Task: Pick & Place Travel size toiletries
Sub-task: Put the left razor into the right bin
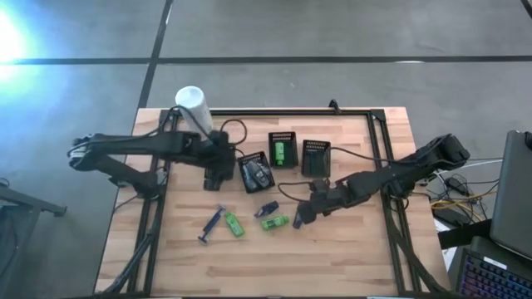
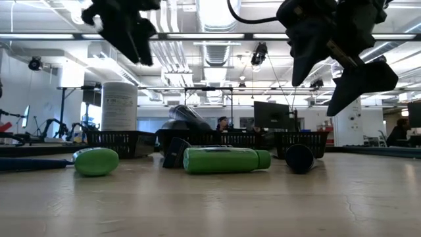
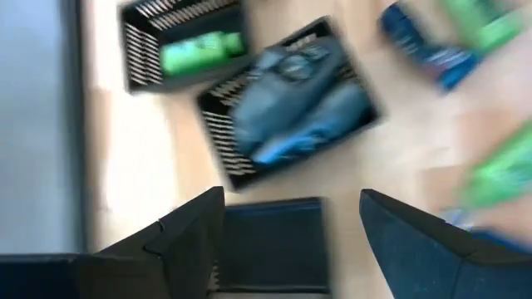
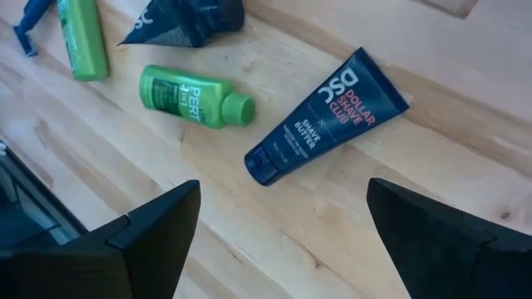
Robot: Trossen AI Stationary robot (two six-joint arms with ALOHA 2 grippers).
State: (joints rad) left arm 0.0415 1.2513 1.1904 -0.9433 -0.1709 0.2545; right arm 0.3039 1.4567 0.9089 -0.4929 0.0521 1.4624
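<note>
High view: the wooden table (image 1: 349, 257) fills the middle, with the two dark arms reaching in from either side. A tall white canister (image 1: 193, 105) stands near the table's far left corner. Along the far half sit four black slatted baskets, the leftmost hidden under the left hand. Of the other three, the middle basket (image 1: 282, 149) holds a green bottle (image 1: 281, 152), the right basket (image 1: 316, 156) shows nothing I can make out inside, and the left basket (image 1: 254, 173), tilted, holds greyish bottles (image 3: 299, 108).

The left hand (image 1: 214, 175) hangs just beside that tilted basket, fingers spread and released, holding nothing; its own camera shows an empty black basket (image 3: 270, 241) under the gap between the fingers. The right hand (image 1: 299, 218) hovers above the table near the loose items, fingers (image 4: 141, 241) also spread wide and empty.

On the bare wood lie the remaining toiletries. A dark tube (image 4: 326, 116) marked Dollar Shave Club lies under the right hand. Just beside it is a small green bottle (image 1: 274, 223), and a second dark tube (image 1: 267, 208) lies next to that. Further left rest another green bottle (image 1: 233, 223) and a thin blue razor (image 1: 211, 225), close together
</note>
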